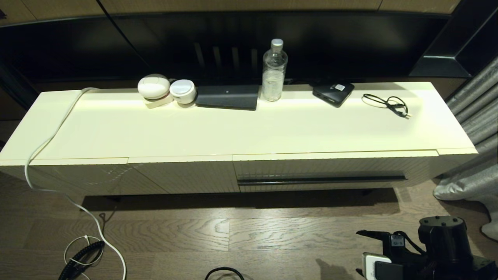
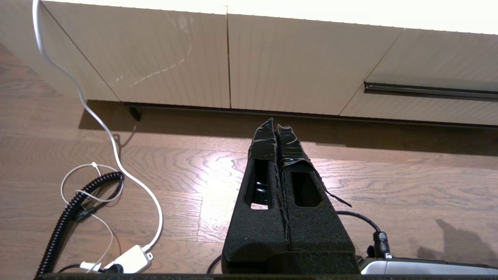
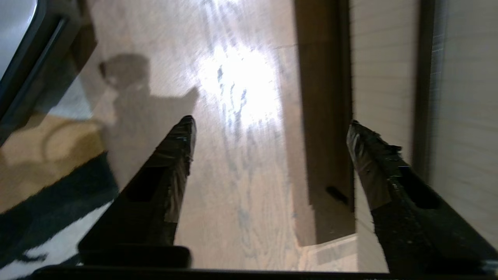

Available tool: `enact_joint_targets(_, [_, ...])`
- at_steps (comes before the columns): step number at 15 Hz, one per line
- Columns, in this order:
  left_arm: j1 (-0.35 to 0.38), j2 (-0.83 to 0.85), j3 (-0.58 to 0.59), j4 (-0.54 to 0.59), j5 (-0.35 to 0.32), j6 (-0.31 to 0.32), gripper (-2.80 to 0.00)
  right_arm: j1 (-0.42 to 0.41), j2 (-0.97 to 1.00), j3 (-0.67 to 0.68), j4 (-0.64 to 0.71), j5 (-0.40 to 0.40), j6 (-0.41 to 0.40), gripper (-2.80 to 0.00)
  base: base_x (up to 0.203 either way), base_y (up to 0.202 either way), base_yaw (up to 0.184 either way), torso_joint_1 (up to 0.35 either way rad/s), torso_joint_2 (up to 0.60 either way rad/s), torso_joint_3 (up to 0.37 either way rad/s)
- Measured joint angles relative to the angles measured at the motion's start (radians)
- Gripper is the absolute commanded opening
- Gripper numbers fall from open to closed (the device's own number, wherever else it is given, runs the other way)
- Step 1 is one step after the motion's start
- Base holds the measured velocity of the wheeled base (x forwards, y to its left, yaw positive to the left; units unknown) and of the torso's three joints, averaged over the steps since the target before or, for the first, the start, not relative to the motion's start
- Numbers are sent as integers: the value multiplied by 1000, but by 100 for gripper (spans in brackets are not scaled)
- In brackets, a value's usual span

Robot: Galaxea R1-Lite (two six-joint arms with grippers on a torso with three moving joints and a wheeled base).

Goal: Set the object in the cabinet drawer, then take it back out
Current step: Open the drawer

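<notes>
Head view: drawer (image 1: pixel 323 171) beyond right hand (image 3: pixel 270 124)

No legible text; white label on small black box (image 1: pixel 333 93) too small to read.

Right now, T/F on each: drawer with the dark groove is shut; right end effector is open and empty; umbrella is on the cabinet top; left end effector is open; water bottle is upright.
1. The cabinet drawer with the dark handle groove is shut. True.
2. The right end effector is open and holds nothing. True.
3. The umbrella lies on the cabinet top. False: no umbrella shows in any view.
4. The left end effector is open. False: its fingers are pressed together above the floor.
5. The water bottle stands upright at the back of the cabinet top. True.
</notes>
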Motion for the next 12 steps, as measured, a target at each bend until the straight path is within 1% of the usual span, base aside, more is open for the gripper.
enact_joint_targets(3, [0, 0, 0, 0, 0, 0, -280, -9, 42, -31, 2, 2, -11, 0, 0, 0, 0, 0, 0, 0])
enact_joint_targets(7, [0, 0, 0, 0, 0, 0, -280, -29, 73, -69, 5, 2, -52, 0, 0, 0, 0, 0, 0, 0])
enact_joint_targets(12, [0, 0, 0, 0, 0, 0, -280, -49, 118, -155, 1, -6, -79, 0, 0, 0, 0, 0, 0, 0])
